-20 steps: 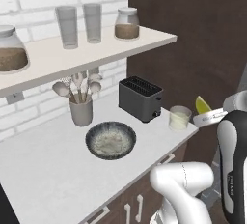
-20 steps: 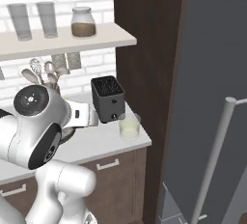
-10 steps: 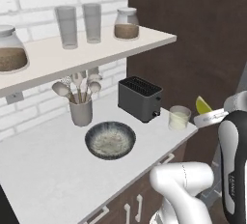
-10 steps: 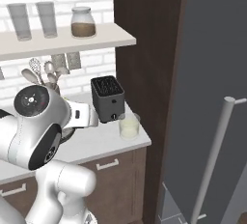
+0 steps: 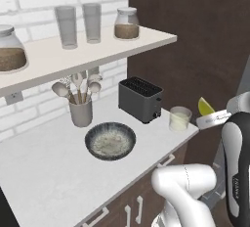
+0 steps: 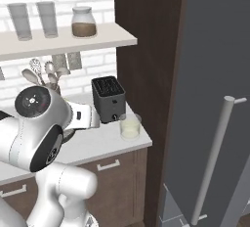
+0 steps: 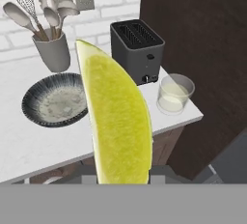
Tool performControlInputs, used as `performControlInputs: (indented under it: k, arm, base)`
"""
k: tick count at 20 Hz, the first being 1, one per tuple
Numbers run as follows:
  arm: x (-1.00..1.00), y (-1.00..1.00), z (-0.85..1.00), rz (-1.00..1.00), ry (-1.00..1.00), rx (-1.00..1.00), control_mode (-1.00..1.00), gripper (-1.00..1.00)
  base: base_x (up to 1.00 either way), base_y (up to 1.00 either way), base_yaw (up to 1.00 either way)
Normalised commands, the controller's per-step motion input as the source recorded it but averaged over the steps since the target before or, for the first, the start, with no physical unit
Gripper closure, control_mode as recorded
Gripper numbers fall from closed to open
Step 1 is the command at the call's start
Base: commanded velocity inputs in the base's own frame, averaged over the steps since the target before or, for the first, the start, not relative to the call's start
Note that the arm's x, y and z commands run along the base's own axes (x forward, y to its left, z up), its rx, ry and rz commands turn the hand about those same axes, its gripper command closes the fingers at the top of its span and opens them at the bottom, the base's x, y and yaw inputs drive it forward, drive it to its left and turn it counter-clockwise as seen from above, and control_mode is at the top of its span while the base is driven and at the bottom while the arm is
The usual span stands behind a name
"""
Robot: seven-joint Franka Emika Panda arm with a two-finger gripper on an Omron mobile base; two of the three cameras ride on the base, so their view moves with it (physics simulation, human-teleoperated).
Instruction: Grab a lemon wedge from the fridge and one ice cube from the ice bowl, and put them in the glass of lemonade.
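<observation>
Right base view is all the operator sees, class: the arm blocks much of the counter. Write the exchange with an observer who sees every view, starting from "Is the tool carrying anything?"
Operator: Is the tool carrying anything?
Observer: Yes, the tool is shut on the lemon wedge.
Operator: Where is it relative to the glass of lemonade?
Observer: Right of it in the left base view, off the counter edge.
Operator: What's behind the arm?
Observer: The ice bowl, in front of the utensil cup.
</observation>
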Motion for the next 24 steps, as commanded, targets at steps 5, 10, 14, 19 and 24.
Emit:
performControlInputs:
  k: [5,10,14,19,24]
  arm:
    - [0.05,0.16,-0.10,0.00,0.08,-0.06,-1.00,1.00]
    - [0.12,0.31,-0.26,0.00,0.18,-0.22,-1.00,1.00]
    - [0.13,0.03,-0.24,0.03,0.11,-0.23,-1.00,1.00]
    - [0.24,-0.18,-0.15,-0.01,0.05,-0.15,-1.00,1.00]
    - [0.18,-0.22,-0.03,0.15,0.01,-0.21,-1.00,1.00]
  base:
    - [0.00,0.00,0.00]
    - [0.00,0.00,0.00]
    - [0.00,0.00,0.00]
    - [0.00,0.00,0.00]
    - [0.00,0.00,0.00]
